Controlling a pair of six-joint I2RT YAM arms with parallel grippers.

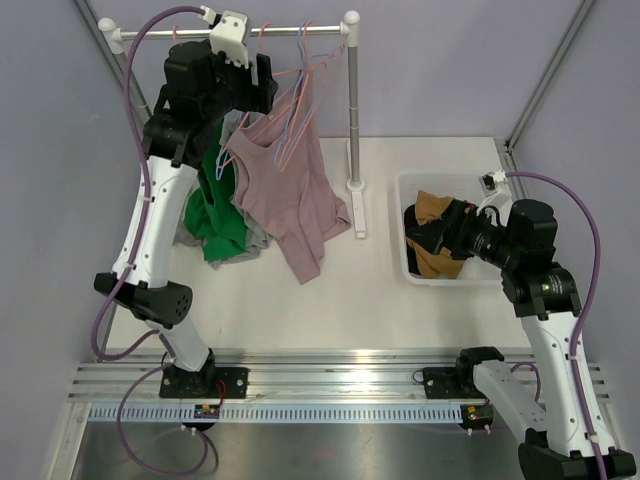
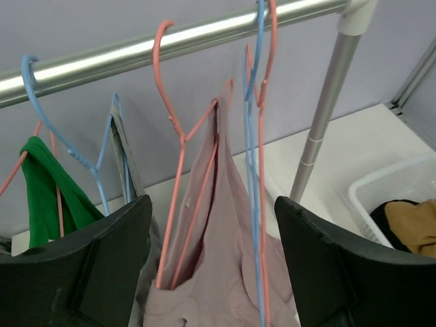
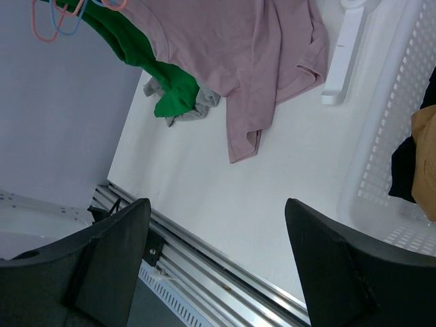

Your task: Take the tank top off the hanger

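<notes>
A mauve tank top hangs from a pink hanger on the metal rail, its hem trailing on the table. In the left wrist view one strap sits on the pink hanger and the tank top drapes below. My left gripper is open and up by the rail, its jaws either side of the tank top's upper part without touching it. My right gripper is open and empty over the basket, far from the tank top.
A green garment and a grey one hang to the left of the tank top. Empty blue and pink hangers hang to its right. The rack post stands behind. A white basket with clothes is at the right.
</notes>
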